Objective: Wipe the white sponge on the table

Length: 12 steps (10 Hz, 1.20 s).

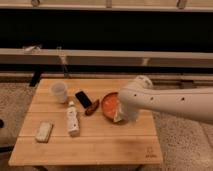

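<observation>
The white sponge (44,131) lies flat near the front left corner of the light wooden table (100,147). My arm reaches in from the right across the table's right side. The gripper (120,116) hangs over the right part of an orange bowl (109,104), far to the right of the sponge. It looks open, and I see nothing held in it. The arm hides the bowl's right rim.
A white cup (59,91) stands at the back left. A black phone (83,98), a small reddish-brown object (92,107) and a white bottle (73,120) lying down sit between the sponge and the bowl. A dark logo (148,154) marks the front right corner.
</observation>
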{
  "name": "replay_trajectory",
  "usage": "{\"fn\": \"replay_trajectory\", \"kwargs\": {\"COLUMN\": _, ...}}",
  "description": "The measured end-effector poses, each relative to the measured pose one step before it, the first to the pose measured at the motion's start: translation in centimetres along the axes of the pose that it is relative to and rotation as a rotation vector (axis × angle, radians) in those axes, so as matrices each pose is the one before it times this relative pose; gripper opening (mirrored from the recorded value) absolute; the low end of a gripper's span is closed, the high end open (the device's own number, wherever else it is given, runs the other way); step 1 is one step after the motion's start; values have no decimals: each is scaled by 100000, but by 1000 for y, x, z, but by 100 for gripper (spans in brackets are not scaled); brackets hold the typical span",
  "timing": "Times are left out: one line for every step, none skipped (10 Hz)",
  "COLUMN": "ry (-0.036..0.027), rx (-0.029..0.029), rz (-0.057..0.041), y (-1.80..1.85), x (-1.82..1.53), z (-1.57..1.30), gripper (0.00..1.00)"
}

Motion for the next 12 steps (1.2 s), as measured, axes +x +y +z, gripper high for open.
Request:
{"fn": "replay_trajectory", "kwargs": {"ry": -713, "rx": 366, "rz": -5223, "y": 2970, "x": 795, "z": 239, "gripper": 65}}
{"fn": "replay_trajectory", "kwargs": {"ry": -407, "rx": 598, "rz": -3686, "y": 1896, "x": 597, "z": 158, "gripper": 65}}
{"fn": "replay_trajectory", "kwargs": {"ry": -492, "rx": 726, "rz": -4755, "y": 2263, "x": 858, "z": 76, "gripper": 65}}
{"fn": "replay_trajectory", "kwargs": {"ry": -328, "rx": 471, "rz": -4882, "y": 1912, "x": 942, "z": -95, "gripper": 65}}
{"fn": "replay_trajectory", "kwargs": {"ry": 21, "rx": -115, "rz": -2030, "y": 1191, "x": 469, "z": -87, "gripper": 65}}
{"fn": "replay_trajectory", "kwargs": {"ry": 166, "rx": -401, "rz": -1510, "y": 823, "x": 390, "z": -199, "gripper": 65}}
{"fn": "replay_trajectory", "kwargs": {"ry": -143, "rx": -1549, "rz": -1866, "y": 485, "x": 281, "z": -293, "gripper": 65}}
{"fn": "replay_trajectory", "kwargs": {"ry": 75, "rx": -458, "rz": -189, "y": -18, "x": 68, "z": -50, "gripper": 65}}
{"fn": "replay_trajectory", "kwargs": {"ry": 23, "rx": -146, "rz": -278, "y": 137, "x": 12, "z": 1, "gripper": 65}}
{"fn": "replay_trajectory", "kwargs": {"ry": 10, "rx": -78, "rz": -263, "y": 97, "x": 8, "z": 4, "gripper": 65}}
{"fn": "replay_trajectory", "kwargs": {"ry": -10, "rx": 13, "rz": 71, "y": -36, "x": -3, "z": -1, "gripper": 65}}
{"fn": "replay_trajectory", "kwargs": {"ry": -34, "rx": 1, "rz": -46, "y": 12, "x": -13, "z": -2, "gripper": 65}}
